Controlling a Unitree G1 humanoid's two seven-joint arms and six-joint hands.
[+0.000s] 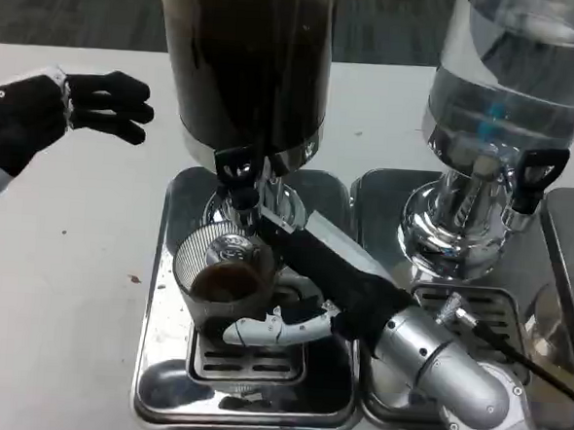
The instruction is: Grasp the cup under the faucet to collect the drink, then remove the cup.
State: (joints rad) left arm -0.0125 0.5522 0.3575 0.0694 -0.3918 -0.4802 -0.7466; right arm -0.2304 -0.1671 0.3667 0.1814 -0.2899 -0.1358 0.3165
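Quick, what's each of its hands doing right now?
Left hand: holds nothing, fingers apart, off to the side.
Right hand: open around the cup under the faucet.

Cup (223,274): you've got a clear cup standing upright on the drip grate (249,361), right below the faucet.
Contents: look in and there's dark brown drink pooled at the bottom, well short of the rim.
Faucet (237,178): black tap handle on the dark drink dispenser (248,62), spout pointing straight down over your cup's mouth.
Dispenser: tall tank full of dark liquid, sitting on a shiny metal base.
Grip: your right hand (306,304) is still open at the cup's side.
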